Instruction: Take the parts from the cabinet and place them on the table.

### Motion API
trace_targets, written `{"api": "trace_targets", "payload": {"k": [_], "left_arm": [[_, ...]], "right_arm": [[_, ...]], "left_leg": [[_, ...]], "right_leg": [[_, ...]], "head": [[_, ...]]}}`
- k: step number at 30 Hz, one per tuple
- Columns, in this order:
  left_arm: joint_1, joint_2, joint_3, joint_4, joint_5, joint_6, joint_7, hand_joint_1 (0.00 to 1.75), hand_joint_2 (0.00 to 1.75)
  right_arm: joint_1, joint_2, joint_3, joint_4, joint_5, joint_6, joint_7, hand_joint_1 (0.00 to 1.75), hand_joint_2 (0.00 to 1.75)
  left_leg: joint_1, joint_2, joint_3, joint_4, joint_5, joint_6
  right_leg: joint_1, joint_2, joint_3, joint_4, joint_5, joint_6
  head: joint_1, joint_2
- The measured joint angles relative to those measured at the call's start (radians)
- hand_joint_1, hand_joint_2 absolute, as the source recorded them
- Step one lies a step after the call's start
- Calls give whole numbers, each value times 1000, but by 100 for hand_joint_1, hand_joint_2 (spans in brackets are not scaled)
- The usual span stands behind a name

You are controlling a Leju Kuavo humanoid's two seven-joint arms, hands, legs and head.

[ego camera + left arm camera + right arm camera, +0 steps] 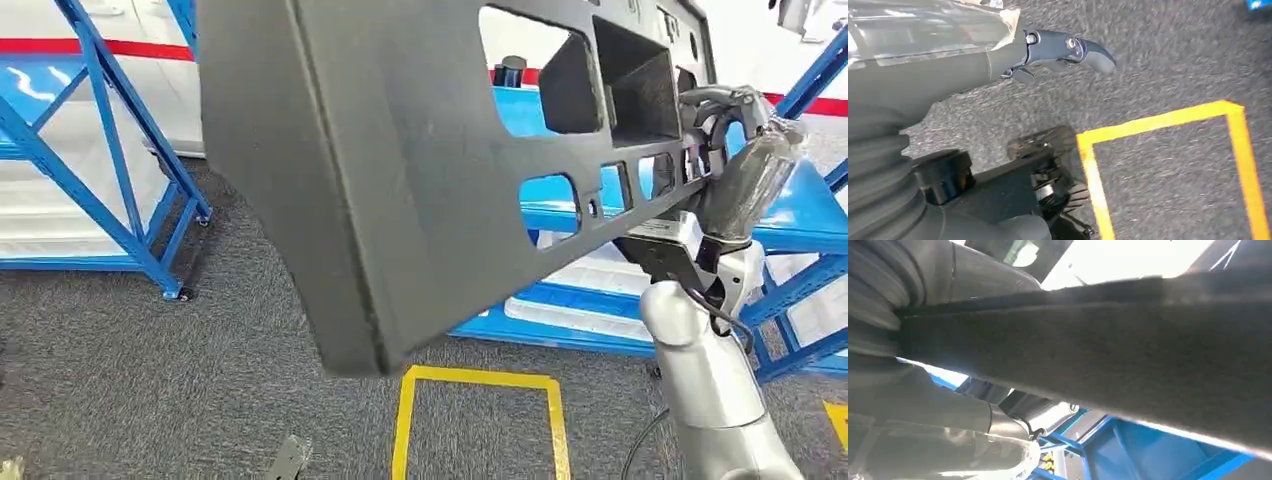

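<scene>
Head view: my right hand (735, 150) at 3 o'clock grips the big black panel (400, 170). Left hand (1058, 50) hangs released over grey carpet (1173, 55).

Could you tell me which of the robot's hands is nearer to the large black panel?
Right. The right hand grips the black panel at its edge, while the left hand hangs low over the grey carpet, apart from it.

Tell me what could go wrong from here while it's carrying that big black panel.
The right robot hand holds the large black panel at one end alone, so the long free end could sag or twist loose. The left robot hand hangs over the floor and gives no support. The panel also blocks much of the head view, so it might clip the blue racks.
</scene>
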Motion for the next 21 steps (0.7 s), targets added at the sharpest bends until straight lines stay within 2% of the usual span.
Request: {"api": "trace_targets", "payload": {"k": [1, 2, 3, 4, 5, 7, 8, 9, 10, 11, 13, 14, 15, 16, 17, 18, 19, 20, 21], "left_arm": [[0, 0, 0, 0, 0, 0, 0, 0, 175], [-1, 0, 0, 0, 0, 0, 0, 0, 175], [-1, 0, 0, 0, 2, 2, 0, 0, 175], [-2, 1, 0, -1, 2, 5, 0, 0, 175], [-4, 0, 0, -2, 2, 6, 0, 0, 175], [-5, 1, 0, -3, 2, 7, 1, 0, 175], [-4, 1, 0, -3, 3, 8, 2, 0, 175], [-5, 2, 0, -3, 3, 9, 2, 0, 175], [-5, 3, 0, -3, 3, 9, 2, 0, 175], [-5, 2, 0, -3, 3, 10, 2, 0, 175], [-5, 3, 0, -5, 2, 11, 2, 0, 175], [-5, 3, 0, -5, 1, 11, 2, 0, 175], [-5, 3, 0, -5, 0, 12, 3, 0, 175], [-6, 3, 0, -6, -1, 12, 3, 0, 175], [-8, 3, 0, -7, -2, 12, 5, 0, 175], [-10, 3, 0, -8, -4, 12, 6, 0, 175], [-15, 2, -1, -10, -7, 12, 7, 0, 175], [-21, 2, -2, -11, -8, 13, 8, 0, 175], [-25, 1, -2, -13, -9, 17, 9, 0, 175]], "right_arm": [[1, 0, 0, 3, -1, 1, 0, 175, 175], [0, 0, 0, 4, -1, 2, 0, 175, 175], [-2, 0, -1, 5, -2, 3, 1, 175, 175], [-5, 0, -1, 5, -2, 3, 1, 175, 175], [-7, 1, -1, 4, -2, 4, 2, 175, 175], [-4, 1, -3, 5, -4, 4, 4, 175, 175], [-2, 1, -3, 6, -5, 6, 6, 175, 175], [-3, 2, -3, 6, -6, 7, 7, 175, 175], [-5, 2, -3, 7, -6, 8, 7, 175, 175], [-6, 3, -3, 7, -8, 9, 7, 175, 175], [-6, 2, -5, 7, -14, 12, 8, 175, 175], [-6, 0, -6, 9, -19, 13, 8, 175, 175], [-4, -2, -6, 10, -21, 13, 8, 175, 175], [-4, -4, -6, 11, -23, 13, 8, 175, 175], [-3, -7, -8, 11, -24, 13, 8, 175, 175], [-4, -9, -10, 11, -26, 13, 8, 175, 175], [-4, -10, -13, 11, -28, 12, 8, 175, 175], [-4, -12, -16, 10, -29, 11, 8, 175, 175], [-6, -14, -19, 10, -29, 10, 8, 175, 175]], "left_leg": [[0, 1, -14, 1, 11, -2], [1, 1, -28, 2, 21, -5], [1, 1, -39, 5, 30, -8], [-1, 0, -49, 10, 37, -15], [-5, 0, -57, 14, 44, -20], [-4, -1, -57, 11, 61, -28], [-3, -2, -58, 9, 67, -33], [0, -3, -63, 11, 69, -38], [4, -3, -75, 34, 27, -46], [8, -3, -92, 85, -34, -53], [17, -2, -135, 247, -140, -66], [21, -2, -146, 308, -159, -71], [26, -2, -140, 333, -152, -75], [31, -2, -112, 312, -126, -77], [35, -2, -66, 258, -94, -79], [39, -2, -1, 171, -70, -79], [43, -2, 69, 80, -70, -77], [37, -5, 107, 18, -93, -77], [33, -9, 99, 15, -91, -72]], "right_leg": [[0, 0, 36, -30, 20, 12], [-1, 0, 89, -99, 45, 22], [-2, -1, 157, -192, 59, 26], [-1, 0, 217, -283, 37, 18], [11, 1, 247, -330, 23, 9], [13, 2, 228, -321, 31, 0], [13, 2, 224, -320, 36, -8], [-8, 0, 220, -327, 48, -23], [-4, -2, 218, -325, 58, -31], [-4, -3, 208, -325, 68, -44], [-3, -3, 183, -324, 90, -43], [-3, -3, 171, -323, 99, -42], [-4, -3, 160, -323, 108, -38], [-5, -3, 148, -322, 118, -35], [-6, -3, 140, -322, 124, -29], [-7, -3, 133, -322, 131, -22], [-7, -3, 131, -321, 137, -18], [-2, -3, 123, -321, 144, -9], [-3, -6, 121, -323, 153, 4]], "head": [[1, 0], [0, 0], [0, 0], [0, 0], [-1, 0], [-4, 0], [-6, 0], [-5, 0], [-6, 0], [-12, 0], [-12, 0], [-12, 0], [-13, 0], [-12, 0], [-13, 0], [-13, 0], [-14, 0], [-13, 0], [-6, 0]]}}
